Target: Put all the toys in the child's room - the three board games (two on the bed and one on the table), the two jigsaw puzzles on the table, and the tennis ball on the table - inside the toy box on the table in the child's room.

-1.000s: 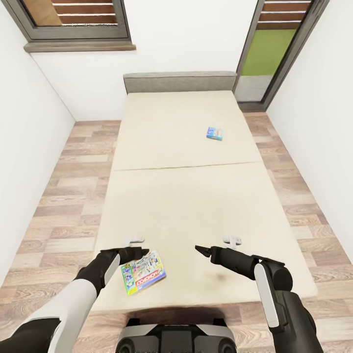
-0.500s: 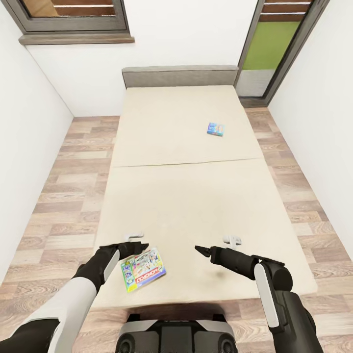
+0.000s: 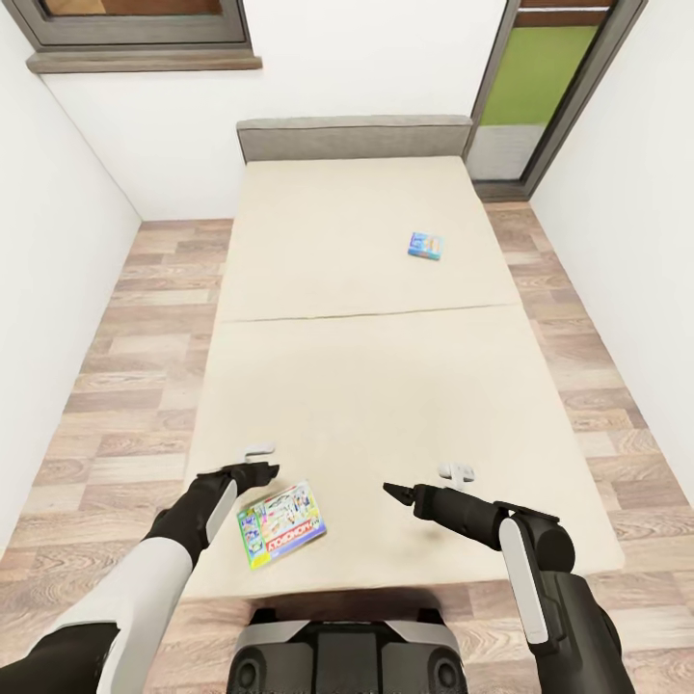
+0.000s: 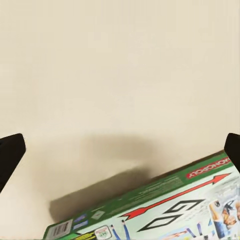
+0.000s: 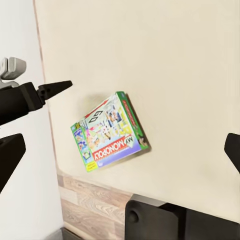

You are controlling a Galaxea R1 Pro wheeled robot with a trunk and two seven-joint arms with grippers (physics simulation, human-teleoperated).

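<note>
Two board games lie on the bed (image 3: 366,386). The larger one, a green-edged board game (image 3: 280,523) (image 5: 110,132) (image 4: 165,212), rests flat near the foot of the beige mattress. A small blue board game (image 3: 425,246) lies far up on the right half. My left gripper (image 3: 254,472) (image 5: 37,95) hovers open just beyond the large box's far left corner, its fingertips spread wide in the left wrist view. Off to the right of that box, my right gripper (image 3: 397,494) is open and holds nothing. The table, toy box, jigsaw puzzles and tennis ball are out of view.
White walls close in on both sides, with strips of wood-plank floor (image 3: 145,366) between them and the bed. A grey headboard (image 3: 353,139) stands at the far end under dark-framed windows. My base (image 3: 347,660) sits against the foot of the bed.
The whole view has shifted slightly. My left gripper has crept a little farther over the mattress, away from the large box's corner. The right arm and both boxes stay put.
</note>
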